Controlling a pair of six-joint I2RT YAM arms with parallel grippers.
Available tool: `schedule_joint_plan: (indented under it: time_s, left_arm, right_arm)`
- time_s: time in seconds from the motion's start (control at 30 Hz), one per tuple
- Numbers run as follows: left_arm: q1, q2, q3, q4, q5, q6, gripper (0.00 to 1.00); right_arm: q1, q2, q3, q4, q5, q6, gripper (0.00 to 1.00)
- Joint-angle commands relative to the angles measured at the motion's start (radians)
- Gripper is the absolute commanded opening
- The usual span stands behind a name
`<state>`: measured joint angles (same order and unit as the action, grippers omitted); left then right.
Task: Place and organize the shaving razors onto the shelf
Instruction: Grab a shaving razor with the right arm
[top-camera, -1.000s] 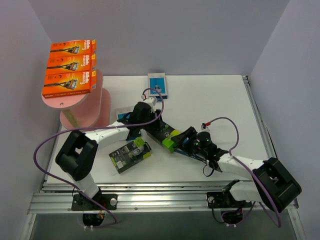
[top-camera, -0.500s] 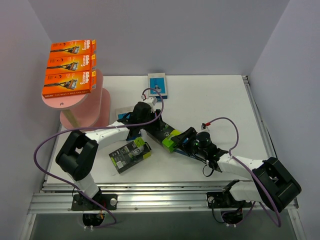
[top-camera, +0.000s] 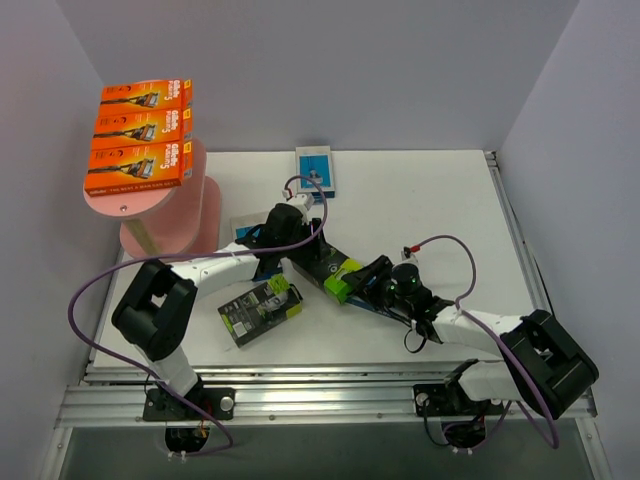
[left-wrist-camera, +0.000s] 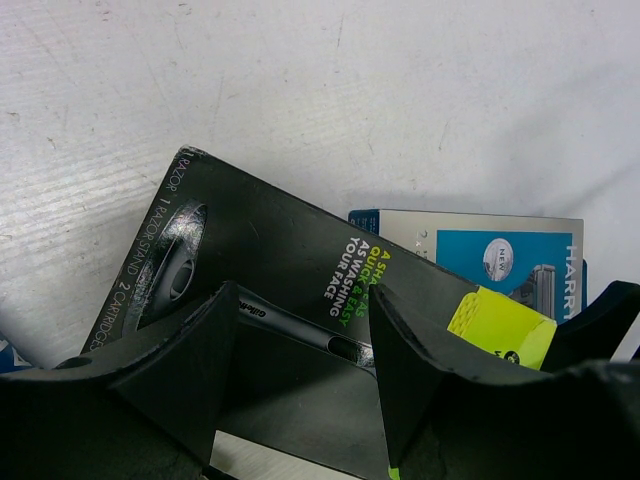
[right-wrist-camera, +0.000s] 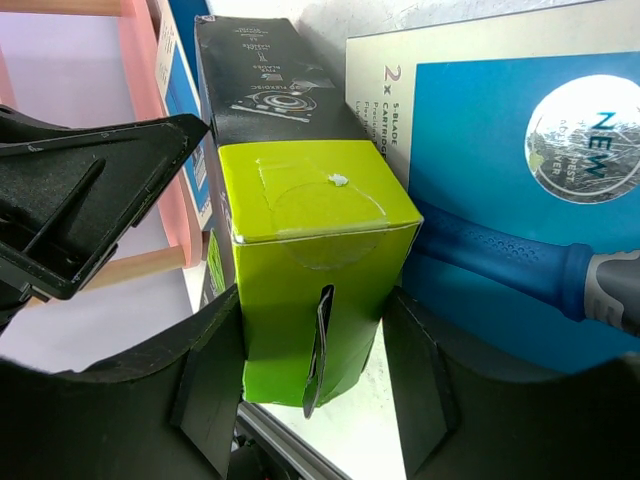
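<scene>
At the far left corner, three orange packs are logged on the shelf. Midway between the side edges, the left gripper is spread astride a black-and-lime pack; its lime end is pinched by the right gripper. A handover is judged in hand: right closure, then left release.

My white desk, with loose packs on it.
I see one black-and-lime pack lying flat near the front left, a blue pack at the far edge, and the pink shelf standing at the left.
</scene>
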<state>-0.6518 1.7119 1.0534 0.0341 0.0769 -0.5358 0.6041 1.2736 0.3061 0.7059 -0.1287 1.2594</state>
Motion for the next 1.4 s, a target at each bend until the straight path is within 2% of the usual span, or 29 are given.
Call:
schedule_joint_plan:
  time_s: [0.0,0.1,0.3,0.53,0.7,0.9,1.1,1.37]
  left_arm:
    - [-0.003,0.011,0.034,-0.026,0.018,0.005,0.63]
    - [-0.002,-0.017,0.043,-0.033,-0.005,0.011,0.68]
    - [-0.003,-0.098,0.089,-0.144,-0.066,0.037,0.77]
    - [-0.005,-0.242,0.126,-0.241,-0.093,0.083,0.78]
    - [-0.011,-0.374,0.151,-0.292,-0.072,0.117,0.79]
    - [-0.014,-0.509,0.154,-0.362,0.081,0.189,0.79]
    - [-0.014,-0.655,0.132,-0.453,0.118,0.261,0.79]
    - [-0.014,-0.817,0.099,-0.536,0.21,0.341,0.79]
  right_arm:
    - [0.01,-0.037,0.027,0.053,0.021,-0.003,0.26]
    - [0.008,-0.065,0.036,0.034,0.021,-0.003,0.21]
    - [0.003,-0.088,0.024,0.029,0.017,0.003,0.1]
    - [-0.012,-0.094,0.022,0.046,-0.011,0.005,0.0]
    - [-0.036,-0.099,0.044,0.026,-0.046,-0.005,0.0]
    - [-0.079,-0.131,0.082,-0.029,-0.103,-0.038,0.0]
    - [-0.135,-0.178,0.134,-0.098,-0.149,-0.075,0.0]
    - [-0.178,-0.16,0.255,-0.163,-0.248,-0.135,0.0]
